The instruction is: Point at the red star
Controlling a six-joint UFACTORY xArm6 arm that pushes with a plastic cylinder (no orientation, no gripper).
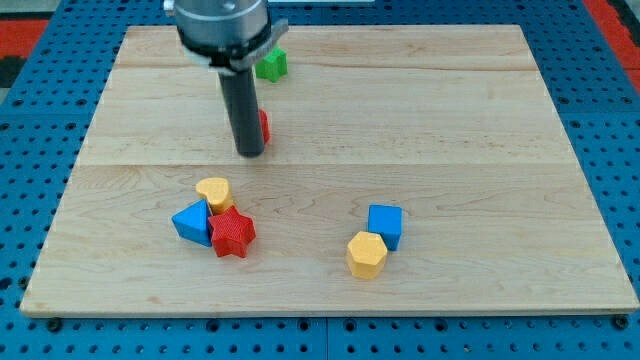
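- Wooden board (450, 120) is lying on blue pegboard (610, 150).
- Rod's tip (250, 152) is resting upper left, half hiding a red block (264, 126), shape unclear.
- Red star (232, 233) is sitting lower left, touching the blue block (192, 221) and yellow block (213, 192).
- Green block (271, 66) is peeking out behind the arm.

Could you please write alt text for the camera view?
My tip rests on a wooden board, toward the view's top from the red star, which touches a blue block and yellow block. A red block hides behind the rod; a green block, blue cube and yellow hexagon lie elsewhere.
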